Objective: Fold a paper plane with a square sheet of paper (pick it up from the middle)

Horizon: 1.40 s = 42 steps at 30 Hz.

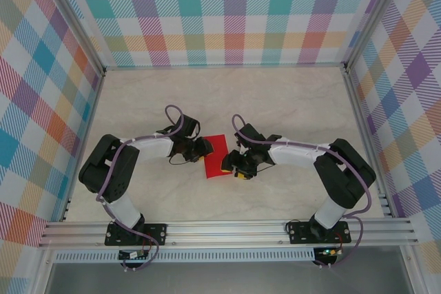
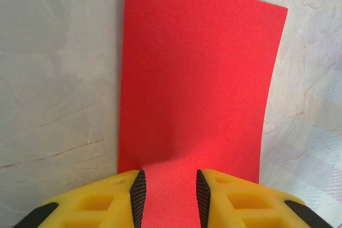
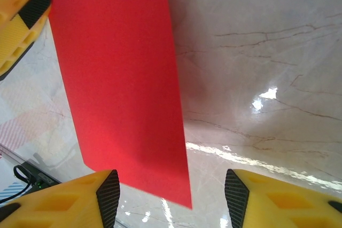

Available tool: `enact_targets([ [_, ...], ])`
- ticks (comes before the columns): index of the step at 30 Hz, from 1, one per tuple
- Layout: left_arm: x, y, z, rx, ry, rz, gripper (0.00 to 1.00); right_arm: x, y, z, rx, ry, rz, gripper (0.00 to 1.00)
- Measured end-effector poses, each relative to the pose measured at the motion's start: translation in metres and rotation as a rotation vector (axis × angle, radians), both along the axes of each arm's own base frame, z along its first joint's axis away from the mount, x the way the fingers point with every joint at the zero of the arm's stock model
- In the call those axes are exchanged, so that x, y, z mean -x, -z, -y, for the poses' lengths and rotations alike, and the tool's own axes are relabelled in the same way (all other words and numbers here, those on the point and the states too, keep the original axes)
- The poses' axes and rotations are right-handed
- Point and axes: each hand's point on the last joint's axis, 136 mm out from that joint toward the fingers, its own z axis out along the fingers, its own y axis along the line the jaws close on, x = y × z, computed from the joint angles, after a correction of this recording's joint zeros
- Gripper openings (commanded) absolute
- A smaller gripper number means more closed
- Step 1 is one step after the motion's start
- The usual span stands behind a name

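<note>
Left wrist: plain red sheet of paper (image 2: 197, 78), one edge bowed. Left gripper (image 2: 169, 188) sits slightly parted over it; right gripper (image 3: 171, 193) gapes wide, empty.

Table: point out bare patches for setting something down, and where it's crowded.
Free: the far table between back wall and red sheet; a smaller near patch between sheet and front rail. Crowded: the centre, where left gripper and right gripper flank the sheet.

No legible text or markings anywhere.
</note>
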Motion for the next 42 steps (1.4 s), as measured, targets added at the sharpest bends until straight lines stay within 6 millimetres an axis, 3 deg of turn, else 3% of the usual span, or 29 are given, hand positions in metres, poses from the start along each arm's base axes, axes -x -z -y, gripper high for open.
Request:
enact_targets([
  [7,0.0,0.0,0.0,-0.001,0.002,0.001,0.34,-0.001,-0.001,-0.004,-0.02,0.0,-0.003,0.47],
  [18,0.0,0.0,0.0,-0.001,0.01,0.003,0.34,-0.003,-0.007,-0.005,-0.036,0.025,0.006,0.17],
  [28,0.003,-0.003,0.004,0.022,0.031,-0.001,0.35,-0.005,-0.012,-0.006,-0.047,0.037,0.013,0.09],
  [36,0.004,-0.022,0.01,0.07,0.049,0.029,0.35,-0.013,-0.015,-0.017,-0.062,0.03,0.011,0.07],
  [42,0.01,-0.016,0.008,0.063,0.05,0.016,0.35,-0.018,-0.014,-0.023,-0.066,0.027,0.008,0.07],
])
